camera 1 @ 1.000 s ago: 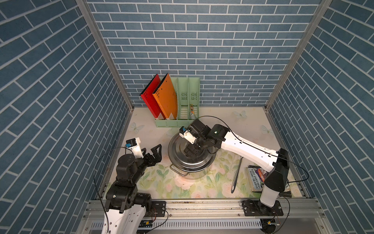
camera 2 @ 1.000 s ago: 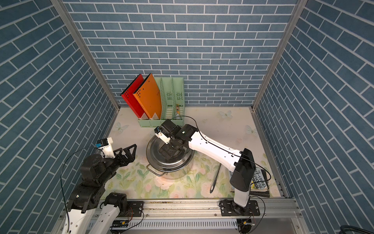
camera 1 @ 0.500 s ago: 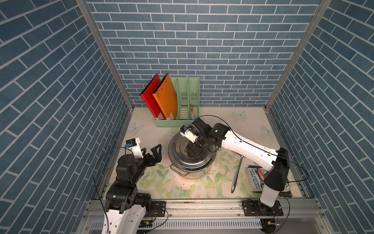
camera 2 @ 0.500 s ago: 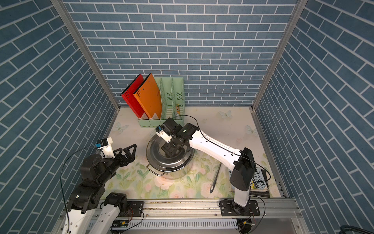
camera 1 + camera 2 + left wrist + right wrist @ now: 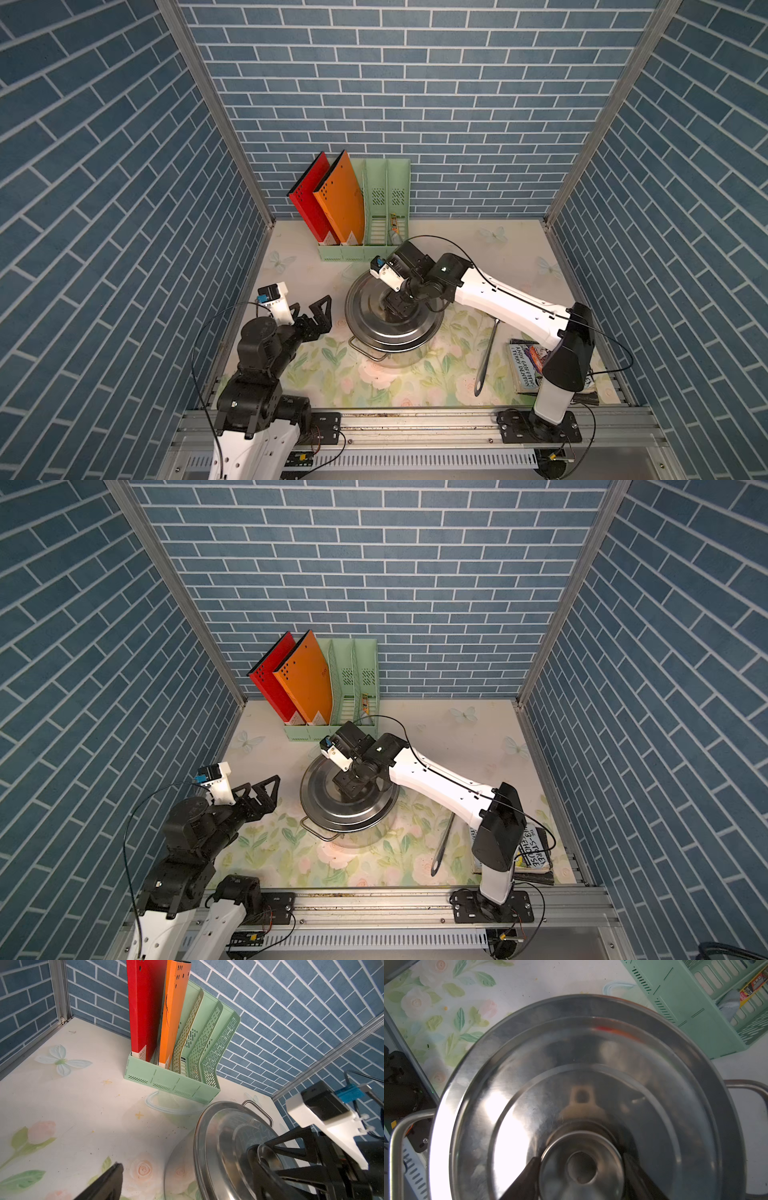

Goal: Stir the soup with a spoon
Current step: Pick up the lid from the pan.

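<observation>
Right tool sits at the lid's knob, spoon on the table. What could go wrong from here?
1. The right tool flanks the smooth round knob; a firm grip isn't evident, so the lid may slip or tilt on lifting.
2. The spoon lies partly under the right arm; carrying the lid that way might knock it.
3. The left tool hangs open beside the pot, in the lid's way on that side.

Pot top: lid on, no way in; right gripper straddles knob.
Behind pot: file rack close, gap tight.
Pot's L: mat bare, clr.
Spoon: right arm o/head, book beside.
</observation>
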You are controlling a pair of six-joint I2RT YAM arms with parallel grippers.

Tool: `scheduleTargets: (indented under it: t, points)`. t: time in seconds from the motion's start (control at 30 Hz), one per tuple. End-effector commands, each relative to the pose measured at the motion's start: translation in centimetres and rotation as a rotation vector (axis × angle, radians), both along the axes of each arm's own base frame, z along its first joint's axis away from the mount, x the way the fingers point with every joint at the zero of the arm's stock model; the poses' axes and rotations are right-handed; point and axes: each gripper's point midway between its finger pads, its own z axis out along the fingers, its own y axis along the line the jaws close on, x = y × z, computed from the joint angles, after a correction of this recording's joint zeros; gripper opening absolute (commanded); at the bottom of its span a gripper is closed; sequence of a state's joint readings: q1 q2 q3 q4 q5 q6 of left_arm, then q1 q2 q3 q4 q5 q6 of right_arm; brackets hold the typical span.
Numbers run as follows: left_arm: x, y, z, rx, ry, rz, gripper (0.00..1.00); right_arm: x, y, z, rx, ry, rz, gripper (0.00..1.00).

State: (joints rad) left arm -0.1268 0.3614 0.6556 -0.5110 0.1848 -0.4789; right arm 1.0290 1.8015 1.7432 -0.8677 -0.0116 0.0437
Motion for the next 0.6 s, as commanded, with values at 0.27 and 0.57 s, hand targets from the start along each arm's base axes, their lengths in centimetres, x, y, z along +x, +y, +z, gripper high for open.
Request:
scheduleTargets:
  t: [0.27, 0.57]
  points:
    - [-0.1, -0.1, -0.2, 0.004, -0.007, -0.006, 1.0, 0.2, -0.5, 5.3, 0.092, -0.079, 0.007, 0.38]
    - [-0.1, 0.0, -0.2, 0.004, -0.009, -0.001, 1.0, 1.5, -2.3, 11.5, 0.183, -0.174, -0.041, 0.38]
